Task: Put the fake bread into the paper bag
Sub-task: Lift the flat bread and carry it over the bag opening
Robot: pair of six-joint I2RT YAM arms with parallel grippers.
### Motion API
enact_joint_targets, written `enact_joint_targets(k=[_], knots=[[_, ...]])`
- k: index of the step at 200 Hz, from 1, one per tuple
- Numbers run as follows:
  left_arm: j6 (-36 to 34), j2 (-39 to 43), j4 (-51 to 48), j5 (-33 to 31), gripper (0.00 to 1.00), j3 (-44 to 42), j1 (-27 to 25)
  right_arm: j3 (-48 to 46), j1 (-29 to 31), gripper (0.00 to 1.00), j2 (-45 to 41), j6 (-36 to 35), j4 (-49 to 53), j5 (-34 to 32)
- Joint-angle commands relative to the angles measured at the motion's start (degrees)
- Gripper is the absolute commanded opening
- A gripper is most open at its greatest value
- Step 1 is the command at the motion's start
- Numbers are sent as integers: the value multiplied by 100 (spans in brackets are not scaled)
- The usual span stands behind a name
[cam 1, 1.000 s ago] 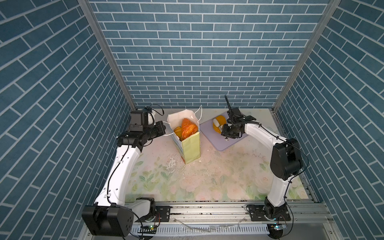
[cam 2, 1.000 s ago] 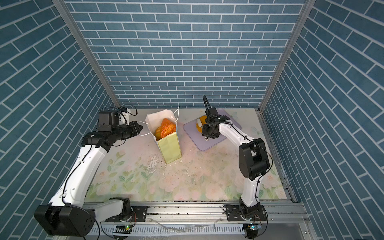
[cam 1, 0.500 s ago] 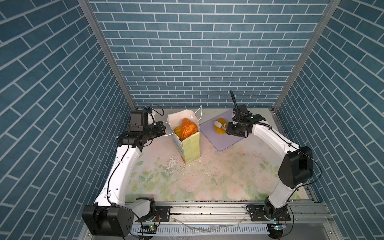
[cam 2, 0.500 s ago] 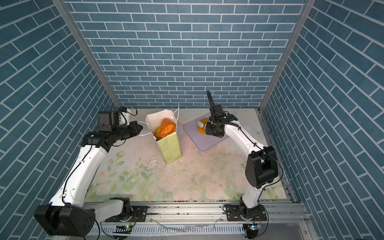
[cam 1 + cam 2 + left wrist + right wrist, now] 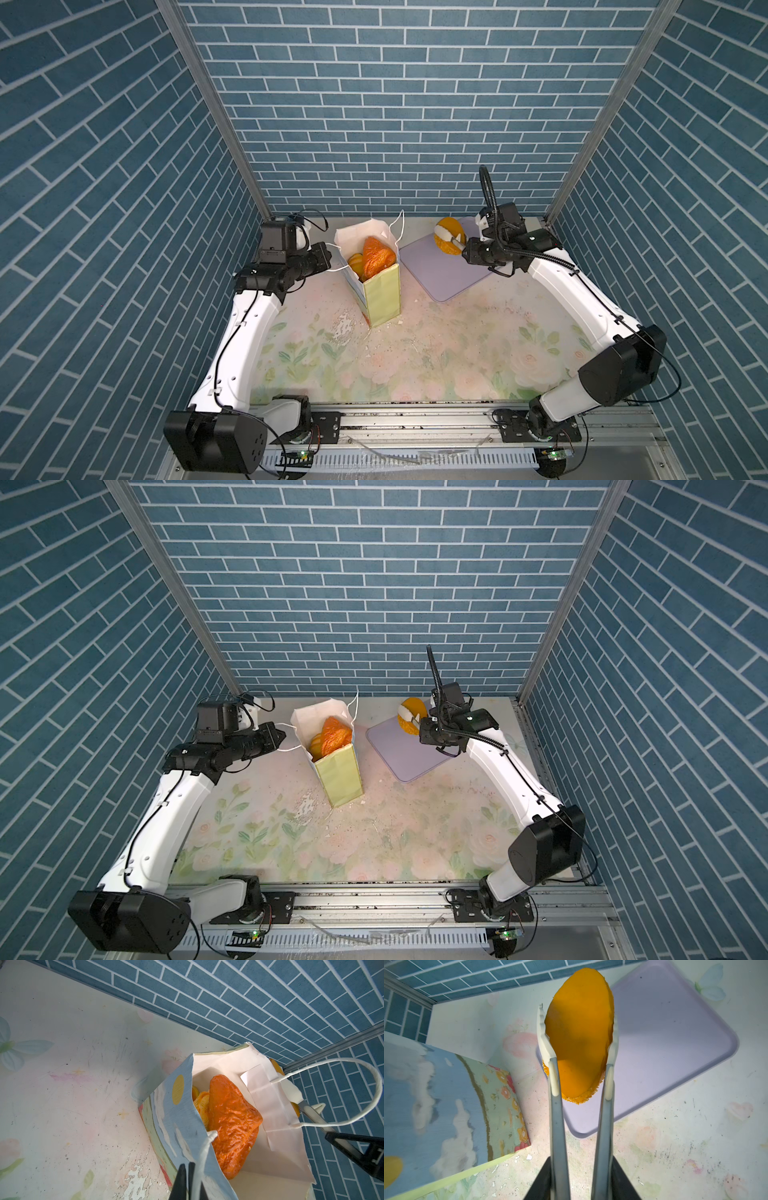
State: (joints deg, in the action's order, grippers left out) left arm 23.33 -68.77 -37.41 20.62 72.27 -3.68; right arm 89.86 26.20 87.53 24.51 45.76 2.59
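The paper bag (image 5: 380, 291) (image 5: 336, 775) stands upright mid-table with its mouth open. Fake bread (image 5: 374, 257) (image 5: 230, 1118) fills it to the rim, a red-brown croissant on top. My left gripper (image 5: 328, 259) (image 5: 187, 1165) is shut on the bag's near white cord handle (image 5: 204, 1147). My right gripper (image 5: 467, 253) (image 5: 580, 1160) is shut on white-tipped tongs (image 5: 556, 1105). The tongs clamp a flat round orange bun (image 5: 448, 226) (image 5: 415, 706) (image 5: 579, 1032) on edge, above the lilac tray's far corner and to the right of the bag.
The lilac tray (image 5: 449, 270) (image 5: 675, 1043) lies flat at the back right with nothing on it. Blue brick walls close in the back and both sides. White flakes (image 5: 345, 328) are scattered on the floral table in front of the bag.
The right arm's elbow has swung out to the right, and the bun in the tongs has risen off the tray and now stands on edge. The left arm and bag have not moved.
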Motion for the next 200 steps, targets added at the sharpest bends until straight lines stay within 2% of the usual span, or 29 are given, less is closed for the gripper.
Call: enact_joint_targets(k=[1, 43, 104, 150, 185, 200], knots=[[-16, 71, -14, 5, 8, -56, -18, 669, 27, 12, -393, -447, -291, 10], [0, 92, -21, -3, 8, -64, -17, 1710, 469, 12, -346, -907, -270, 72], [56, 85, -12, 21, 8, -34, -18, 3335, 1898, 12, 580, -1651, 458, 16], [57, 94, -28, 38, 8, -25, -18, 3234, 2488, 13, 1037, -1871, 950, 156], [55, 95, -21, 52, 8, -12, -18, 3128, 2677, 44, 1244, -1850, 1247, -124], [48, 93, -24, 51, 8, -1, -18, 3233, 2690, 49, 1229, -1878, 1257, -227]])
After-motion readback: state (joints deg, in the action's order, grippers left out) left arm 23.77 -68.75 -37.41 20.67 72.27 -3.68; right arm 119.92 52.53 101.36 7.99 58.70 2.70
